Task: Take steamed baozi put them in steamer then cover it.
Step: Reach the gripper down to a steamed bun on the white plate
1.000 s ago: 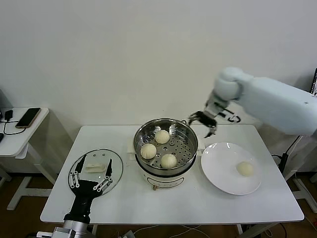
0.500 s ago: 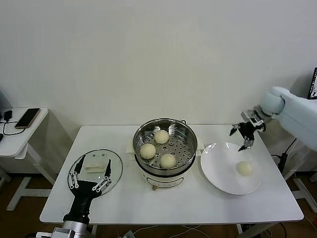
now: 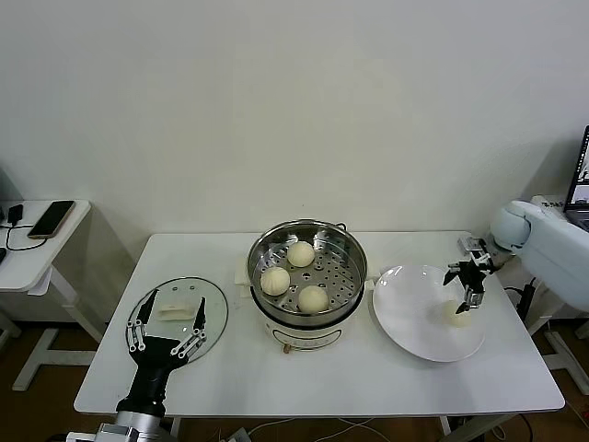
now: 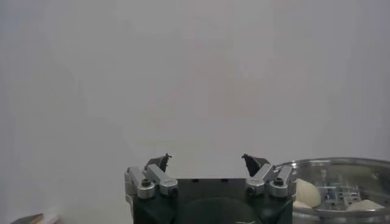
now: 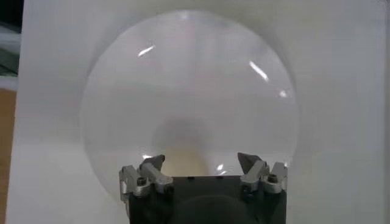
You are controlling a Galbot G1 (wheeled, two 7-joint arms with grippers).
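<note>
We see the right gripper (image 3: 467, 282), jaws wide and empty, just above the fourth baozi (image 3: 457, 313) at the plate's (image 3: 409, 313) 3 o'clock. Three baozi (image 3: 300, 253) occupy the steamer (image 3: 308, 241). The left gripper (image 3: 167, 327), jaws wide, hovers over the glass lid (image 3: 213, 304).

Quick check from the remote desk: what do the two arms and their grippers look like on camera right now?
The right arm has a smooth, rounded white shell, with a small black-and-silver right gripper at its end. The left gripper sits on a black wrist and has silver linkage fingers with dark tips. In both wrist views the mount is black, with silver bolted finger links.
</note>
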